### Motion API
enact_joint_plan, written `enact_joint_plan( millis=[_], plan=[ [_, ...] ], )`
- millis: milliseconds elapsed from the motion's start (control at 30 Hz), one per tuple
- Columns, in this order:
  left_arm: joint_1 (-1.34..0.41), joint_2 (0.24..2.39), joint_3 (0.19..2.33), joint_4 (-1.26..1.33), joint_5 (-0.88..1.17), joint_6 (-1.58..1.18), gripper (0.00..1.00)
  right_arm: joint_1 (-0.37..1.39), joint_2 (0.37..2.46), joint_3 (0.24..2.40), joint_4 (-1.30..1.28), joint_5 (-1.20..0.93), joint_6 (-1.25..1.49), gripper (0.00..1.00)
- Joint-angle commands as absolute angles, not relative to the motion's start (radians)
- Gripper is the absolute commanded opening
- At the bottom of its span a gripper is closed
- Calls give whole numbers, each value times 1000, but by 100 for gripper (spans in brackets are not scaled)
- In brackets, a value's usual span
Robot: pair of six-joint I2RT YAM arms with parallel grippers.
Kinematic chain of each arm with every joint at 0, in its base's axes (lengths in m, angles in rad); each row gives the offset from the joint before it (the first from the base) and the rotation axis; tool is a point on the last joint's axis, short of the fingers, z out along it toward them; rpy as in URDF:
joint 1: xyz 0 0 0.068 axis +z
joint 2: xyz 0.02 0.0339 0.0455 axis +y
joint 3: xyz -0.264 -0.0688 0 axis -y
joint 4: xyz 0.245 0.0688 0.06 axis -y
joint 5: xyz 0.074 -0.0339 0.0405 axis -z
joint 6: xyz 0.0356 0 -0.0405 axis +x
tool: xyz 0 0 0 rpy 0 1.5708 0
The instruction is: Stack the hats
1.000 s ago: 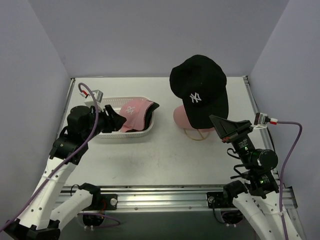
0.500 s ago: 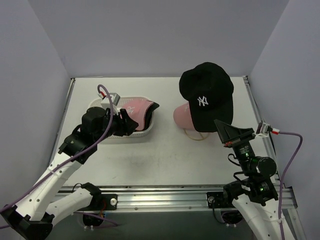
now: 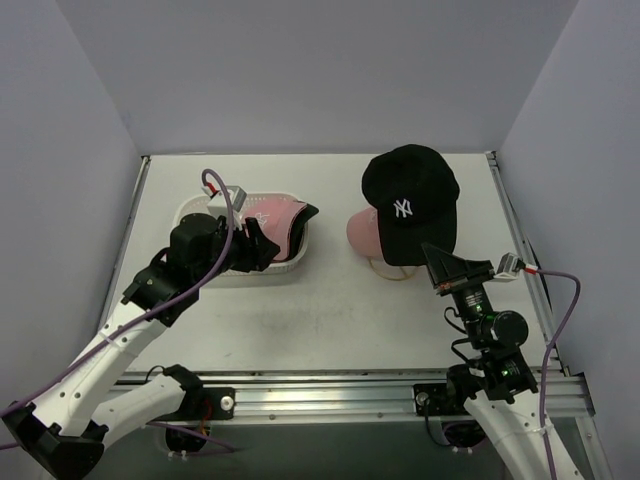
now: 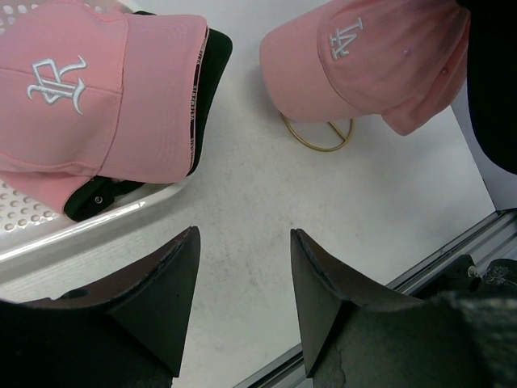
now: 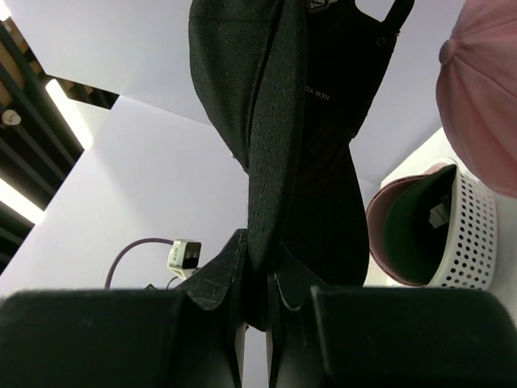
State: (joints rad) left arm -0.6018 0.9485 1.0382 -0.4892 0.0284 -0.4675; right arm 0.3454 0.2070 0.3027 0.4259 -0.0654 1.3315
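Gold wire stand (image 4: 315, 149) mostly hidden under pink cap (image 4: 363, 56), dark cap (image 4: 214, 56) largely buried beneath second pink cap (image 4: 89, 97)

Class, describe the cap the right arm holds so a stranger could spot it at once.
On the right half of the white table, a pink cap sits on a gold wire stand. Over it the right gripper pinches a black cap by its brim. It alone is held aloft, white logo showing.
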Motion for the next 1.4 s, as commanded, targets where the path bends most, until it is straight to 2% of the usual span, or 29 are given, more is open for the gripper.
enact_joint_plan(
  millis=[0,700,1067,1267,1367],
  plan=[
    [-607,943,1034,-443,11,-454,57,337,207,292,595,-31,1348,0],
    [-620,913,1003,-477,11,-451,57,267,193,130,732,-55,1393,0],
    [-629,917,1008,-483,-21,-445,57,135,304,55,936,-267,1480,0],
    [-634,917,1008,-485,-25,-443,57,126,279,55,910,-328,1512,0],
    [-635,913,1005,-488,-32,-445,57,126,201,81,769,-318,1485,0]
  ],
)
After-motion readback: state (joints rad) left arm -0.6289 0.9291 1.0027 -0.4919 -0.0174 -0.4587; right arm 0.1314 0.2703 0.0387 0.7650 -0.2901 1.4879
